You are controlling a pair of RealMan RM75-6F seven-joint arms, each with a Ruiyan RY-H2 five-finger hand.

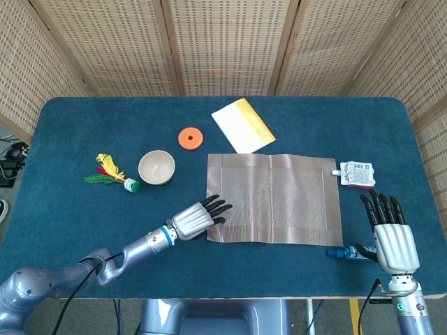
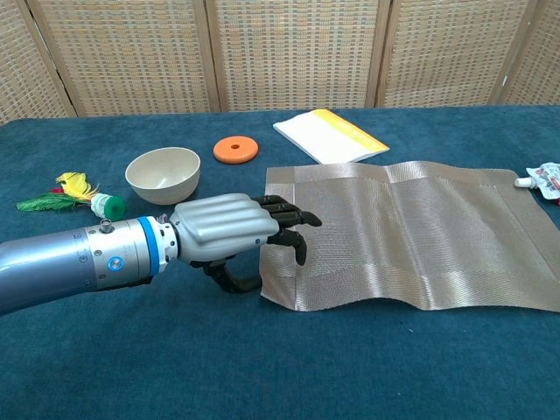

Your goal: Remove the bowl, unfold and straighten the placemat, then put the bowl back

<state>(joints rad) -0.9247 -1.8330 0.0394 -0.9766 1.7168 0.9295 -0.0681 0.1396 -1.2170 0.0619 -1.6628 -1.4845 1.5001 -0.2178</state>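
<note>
So, starting at the left of the table (image 1: 63,125), a shuttlecock (image 1: 112,173) with green and yellow feathers lies beside the bowl (image 1: 156,167), which stands upright on the blue cloth, off the placemat and apart from it. That first step reads as done. Behind the bowl sits an orange disc (image 1: 189,137).

My left hand (image 1: 197,217) lies palm down at the near left corner of the placemat (image 1: 276,199). The fingers (image 2: 284,214) reach flat over the mat's edge while the thumb curls under the corner in the chest view, so I seem to have the edge pinched, though the contact itself is partly hidden. The placemat is opened out, a grey woven rectangle, but its near edge ripples and it sits slightly askew to the table front. I judge the unfolding finished and the straightening not quite; setting the bowl back on it is all left to do.

Beyond the mat lies a white and yellow booklet (image 1: 243,125); no writing is legible on it. To the right, a small sachet (image 1: 357,174) carries red print too small to read. My right hand (image 1: 392,237) hovers above the table's near right edge, fingers extended and close together, holding nothing; a small blue object (image 1: 342,253) lies by its thumb.
</note>
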